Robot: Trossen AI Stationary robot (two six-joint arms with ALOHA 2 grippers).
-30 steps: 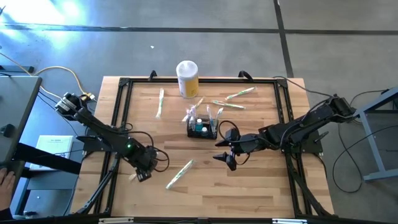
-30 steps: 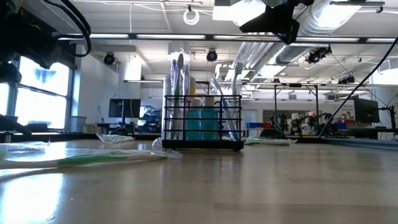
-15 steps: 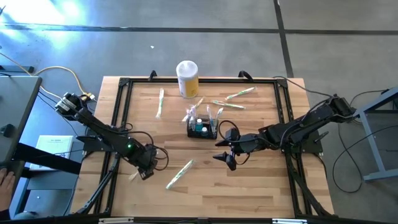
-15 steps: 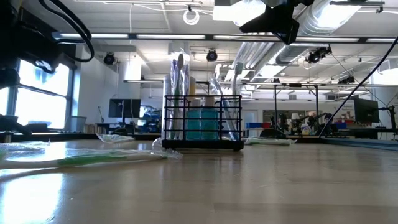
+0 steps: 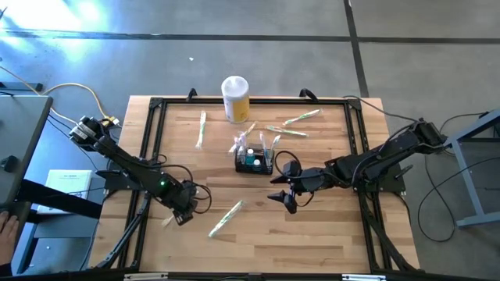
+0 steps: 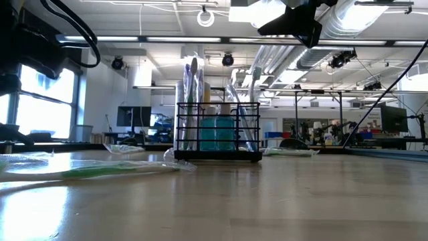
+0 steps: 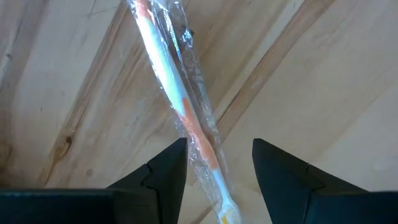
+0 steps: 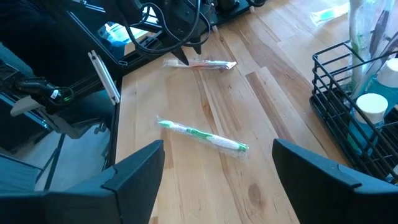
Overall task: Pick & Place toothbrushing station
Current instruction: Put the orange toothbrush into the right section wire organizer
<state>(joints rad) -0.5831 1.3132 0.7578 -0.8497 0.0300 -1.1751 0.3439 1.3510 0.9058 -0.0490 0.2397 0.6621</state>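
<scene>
The small black wire-mesh rectangular basket [image 5: 254,161] stands upright near the centre of the light wooden table [image 5: 312,234] in the high view, holding wrapped toothbrushes and a teal bottle; in the low view it sits at mid-frame [image 6: 218,137]. Just above it in the high view stands a tall yellow-and-white cylindrical canister [image 5: 235,98].

The left gripper [image 5: 181,217] hangs low over the lower left part of the table. In the left wrist view its dark fingers [image 7: 165,171] are apart, straddling an orange-and-white toothbrush in clear plastic wrap [image 7: 180,106] that lies flat on the wood; they are not clamped on it. Compared with the frame a second earlier, this gripper sits a touch lower and to the right, almost unchanged.

The right gripper [image 5: 283,197] hovers just below and right of the basket, its fingers spread wide and holding nothing; it has not moved. A green-and-white wrapped toothbrush [image 5: 225,218] lies on the table between the two grippers, where it lay before, and the basket and canister are also unmoved
</scene>
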